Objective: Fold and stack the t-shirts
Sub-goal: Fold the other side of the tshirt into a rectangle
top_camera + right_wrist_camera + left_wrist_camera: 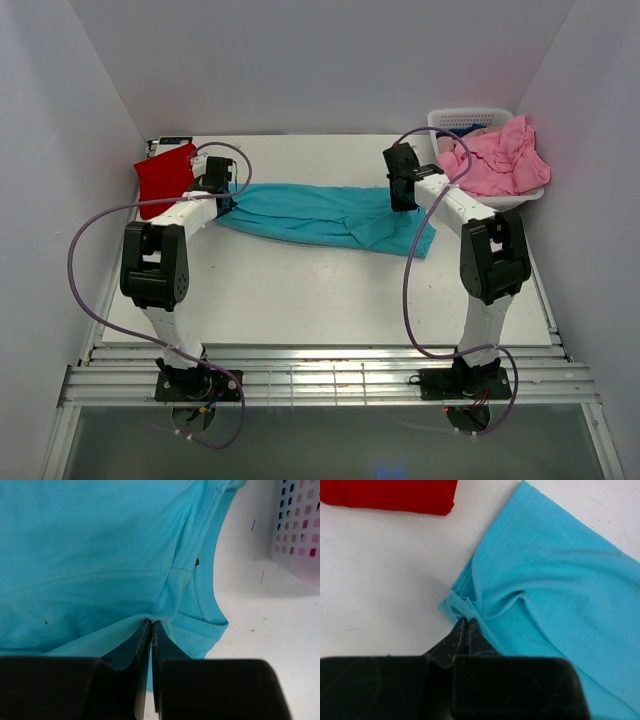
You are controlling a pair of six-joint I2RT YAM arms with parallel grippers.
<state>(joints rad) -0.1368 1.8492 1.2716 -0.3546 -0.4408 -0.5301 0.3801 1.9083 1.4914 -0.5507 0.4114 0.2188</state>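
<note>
The left claw is clamped on a bunched edge of the teal t-shirt. The right claw pinches it beside a hemmed opening, where a dark spot is too small to read. The shirt lies stretched across the counter between them. A red t-shirt lies far left, and pink t-shirts fill the basket.

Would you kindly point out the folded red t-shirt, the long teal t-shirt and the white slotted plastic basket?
Folded red fabric t-shirt (165,175): top external view, centre of the fold.
Teal fabric t-shirt (310,212): top external view, middle of its body.
White slotted plastic basket (470,118): top external view, its far wall.
</note>
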